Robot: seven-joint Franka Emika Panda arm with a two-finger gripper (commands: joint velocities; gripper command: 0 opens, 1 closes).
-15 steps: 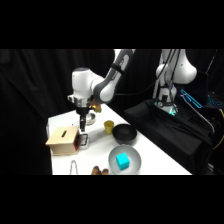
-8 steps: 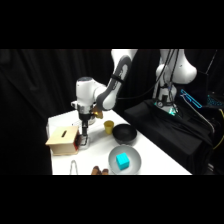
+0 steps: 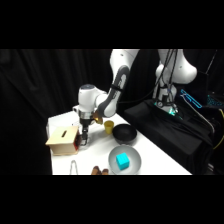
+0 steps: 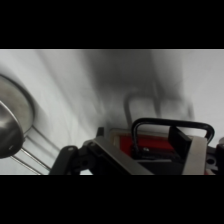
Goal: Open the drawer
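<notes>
1. Side view: the wooden box point(image 3: 63, 140) sits on the left part of the white surface point(image 3: 155, 157), with the end effector point(image 3: 84, 136) down low, just beside the box's right face, where the drawer point(image 3: 78, 142) shows only as a sliver of red.
2. Judged from that sliver, the drawer looks closed or nearly so; the pull is yet to be made.
3. Wrist view: the red drawer front point(image 4: 150, 145) fills the lower middle, and its loop handle point(image 4: 170, 131) arches over it, right in front of the end effector's linkage.
4. The end effector is released, not clenched on the handle; contact with the handle is unclear.
5. Right of the box, well apart, stand a yellow cup point(image 3: 108, 126), a black bowl point(image 3: 124, 134) and a grey bowl point(image 3: 124, 159) holding a cyan cube point(image 3: 122, 160).
6. What is left, as I judge it: secure the handle and draw it straight out from the box.
</notes>
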